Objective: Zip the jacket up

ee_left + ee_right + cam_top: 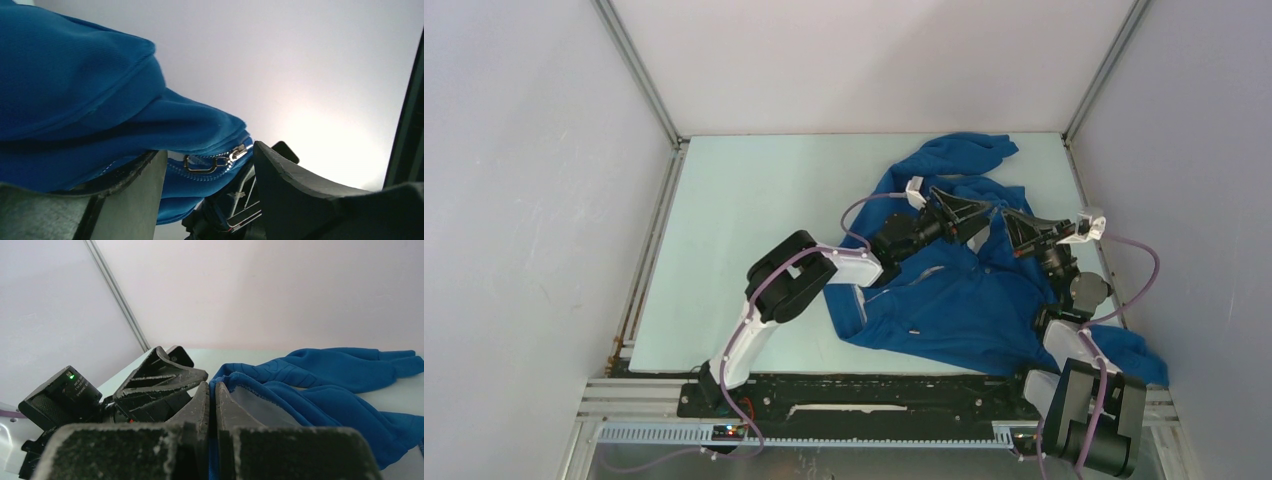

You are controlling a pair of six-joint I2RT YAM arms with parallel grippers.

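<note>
The blue jacket (964, 305) lies bunched up on the right side of the worktop (744, 220), from the far edge down to the near right corner. The left pincer (209, 150) is spread wide. Blue cloth hangs over one of its fingers (125, 200), and the shiny zip pull (212, 161) sits in the gap. The right pincer (212, 386) is pressed together, pinching an edge of the jacket.

Soft even brightness; pale glare, blurred foreground in wrist views.
</note>
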